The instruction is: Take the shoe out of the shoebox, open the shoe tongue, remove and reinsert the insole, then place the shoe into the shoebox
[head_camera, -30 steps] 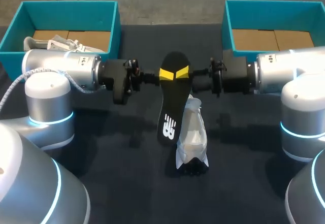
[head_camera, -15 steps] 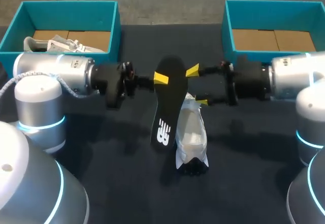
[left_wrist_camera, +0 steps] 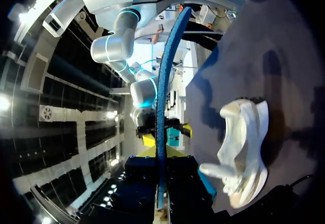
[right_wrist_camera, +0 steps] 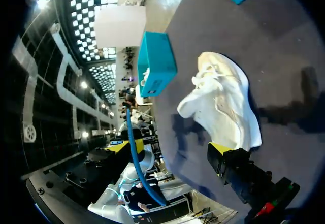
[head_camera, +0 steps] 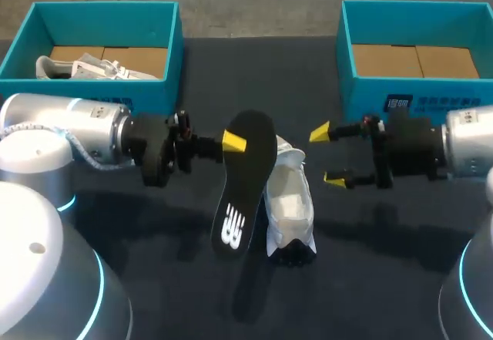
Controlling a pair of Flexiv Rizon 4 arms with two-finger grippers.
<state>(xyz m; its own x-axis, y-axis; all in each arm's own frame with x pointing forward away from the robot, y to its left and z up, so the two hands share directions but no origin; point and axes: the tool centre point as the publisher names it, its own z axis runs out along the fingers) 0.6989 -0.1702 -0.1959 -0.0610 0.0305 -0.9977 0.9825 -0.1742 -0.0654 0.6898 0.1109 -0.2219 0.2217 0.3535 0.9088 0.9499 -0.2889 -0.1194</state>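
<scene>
The black insole [head_camera: 245,172] hangs on edge over the table, and my left gripper [head_camera: 231,141] is shut on its upper end. In the left wrist view the insole [left_wrist_camera: 162,92] shows edge-on as a blue strip running up from between my fingers. The white shoe [head_camera: 290,201] lies on the dark table just right of the insole, its opening facing up; it also shows in the wrist views [left_wrist_camera: 245,150] [right_wrist_camera: 223,99]. My right gripper [head_camera: 328,155] stands open to the right of the shoe, holding nothing. One of its yellow-tipped fingers [right_wrist_camera: 221,150] shows near the shoe.
A teal shoebox [head_camera: 174,47] at the back left holds another pale shoe [head_camera: 85,68]. A second teal shoebox [head_camera: 362,97] at the back right shows only its cardboard floor. Both arms reach in well above the table toward the table's middle.
My right gripper let go of the insole, opened wide and drew back to the right. My left arm carried the insole left and nearer the front, beside the shoe.
</scene>
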